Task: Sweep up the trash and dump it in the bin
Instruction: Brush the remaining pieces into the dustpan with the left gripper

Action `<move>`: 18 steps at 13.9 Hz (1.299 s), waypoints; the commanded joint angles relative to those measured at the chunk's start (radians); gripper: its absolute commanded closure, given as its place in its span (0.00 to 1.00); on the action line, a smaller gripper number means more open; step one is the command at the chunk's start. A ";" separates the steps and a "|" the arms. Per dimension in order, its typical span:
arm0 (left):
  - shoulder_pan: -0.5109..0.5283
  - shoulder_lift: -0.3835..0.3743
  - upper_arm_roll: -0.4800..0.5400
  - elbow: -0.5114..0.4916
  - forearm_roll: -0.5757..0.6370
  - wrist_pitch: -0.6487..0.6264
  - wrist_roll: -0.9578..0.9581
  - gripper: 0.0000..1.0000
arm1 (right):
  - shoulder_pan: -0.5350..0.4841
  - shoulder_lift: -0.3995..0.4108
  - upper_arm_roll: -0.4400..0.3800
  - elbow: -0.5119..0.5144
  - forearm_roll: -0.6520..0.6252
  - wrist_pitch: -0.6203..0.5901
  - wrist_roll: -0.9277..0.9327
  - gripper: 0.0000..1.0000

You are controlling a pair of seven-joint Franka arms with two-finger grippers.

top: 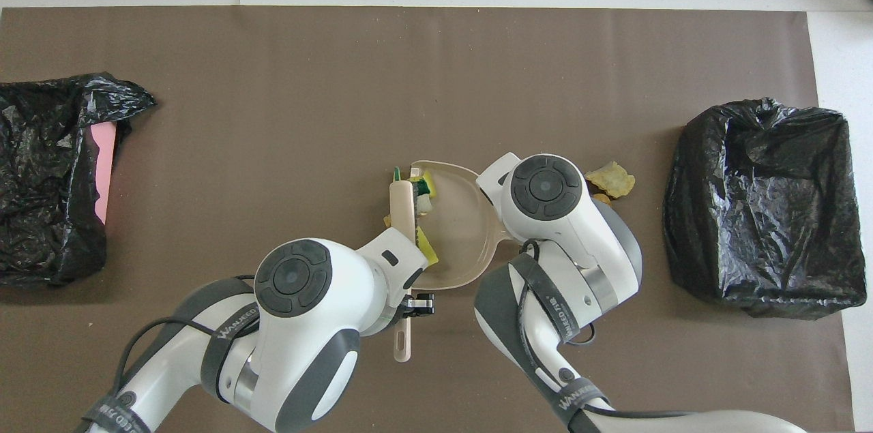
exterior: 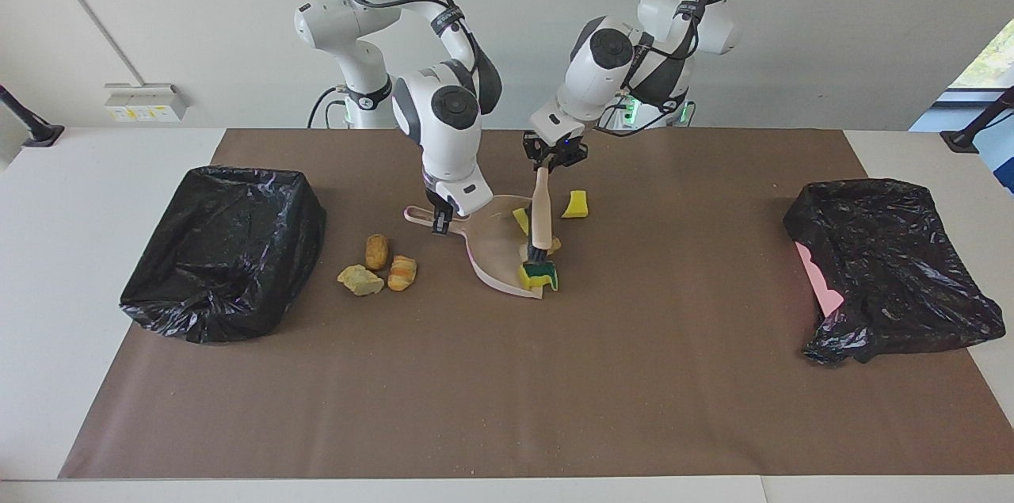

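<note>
My left gripper (exterior: 550, 158) is shut on the top of the beige-handled brush (exterior: 542, 210), whose bristles rest in the pale pink dustpan (exterior: 491, 249). My right gripper (exterior: 440, 222) is shut on the dustpan's handle and holds the pan on the mat. A green-faced yellow sponge (exterior: 539, 275) lies at the pan's lip by the bristles. A yellow chunk (exterior: 520, 219) is in the pan. Another yellow chunk (exterior: 576, 204) lies on the mat beside the brush. Three tan-brown pieces (exterior: 376, 251) (exterior: 402, 273) (exterior: 360, 280) lie beside the pan toward the right arm's end. In the overhead view the right wrist hides its gripper.
A bin lined with a black bag (exterior: 222, 249) stands at the right arm's end of the brown mat, close to the three tan pieces. A second black bag (exterior: 887, 265) with a pink edge showing lies at the left arm's end.
</note>
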 commanded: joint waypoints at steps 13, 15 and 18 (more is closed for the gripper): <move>0.017 -0.187 -0.075 -0.284 0.000 -0.137 -0.614 1.00 | -0.001 0.001 0.006 -0.018 -0.010 0.028 0.005 1.00; 0.003 -0.169 -0.075 -0.291 0.000 -0.073 -0.645 1.00 | -0.002 0.001 0.006 -0.018 -0.010 0.028 0.004 1.00; 0.006 -0.075 -0.075 -0.269 -0.002 0.128 -0.609 1.00 | -0.002 0.001 0.006 -0.018 -0.010 0.028 0.004 1.00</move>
